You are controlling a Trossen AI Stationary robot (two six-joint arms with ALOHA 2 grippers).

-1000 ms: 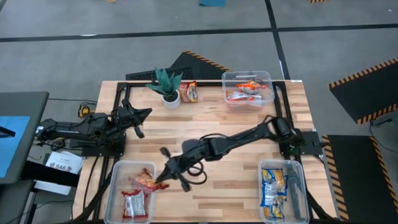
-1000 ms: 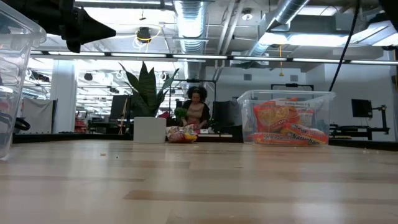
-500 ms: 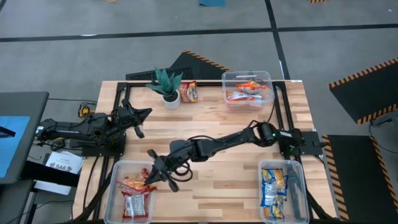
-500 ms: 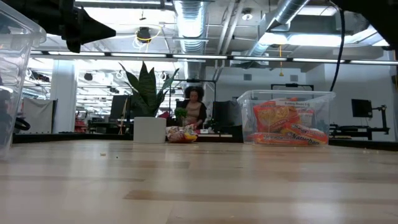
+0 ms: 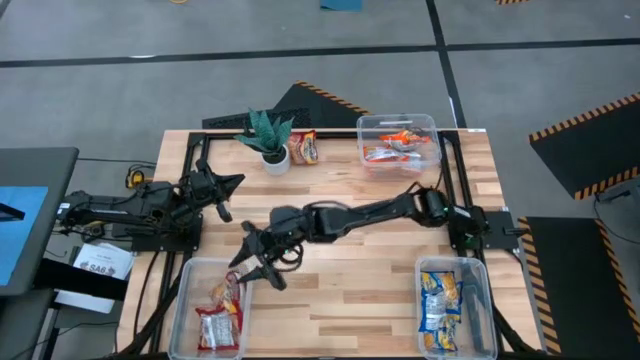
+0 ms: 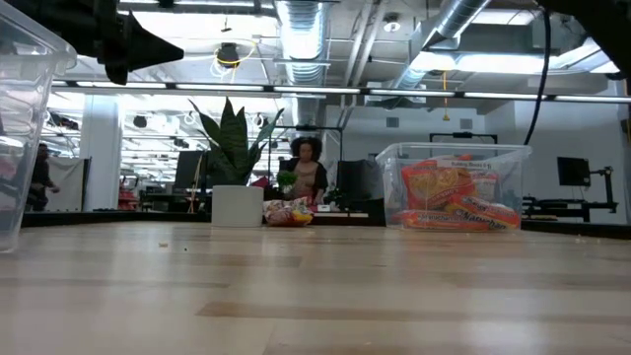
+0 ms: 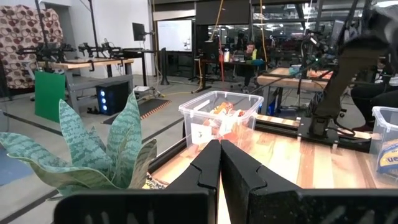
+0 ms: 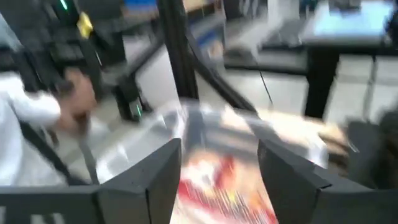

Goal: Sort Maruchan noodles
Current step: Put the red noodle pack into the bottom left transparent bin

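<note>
My right gripper (image 5: pixel 252 265) stands open over the far rim of the near-left clear bin (image 5: pixel 186 300). In the right wrist view its fingers stand apart (image 8: pixel 217 177) with a blurred red-white noodle packet (image 8: pixel 217 190) beyond them. That packet (image 5: pixel 228 292) leans in the bin beside another red-white packet (image 5: pixel 215 325). One more packet (image 5: pixel 305 148) lies on the table by the plant. My left gripper (image 5: pixel 226 190) waits shut at the table's left side, its fingers together (image 7: pixel 219 171).
A clear bin (image 5: pixel 398 140) with orange packets stands at the far edge, and a bin (image 5: pixel 450 305) with blue-yellow packets at the near right. A potted plant (image 5: pixel 268 135) stands far left of centre. A person sits in the room beyond (image 6: pixel 308 177).
My right gripper has gone toward the table's left edge and a little toward the far edge, carrying a red-white packet over the near-left bin. It has opened and let go. The packet now lies in the bin, apart from the fingers.
</note>
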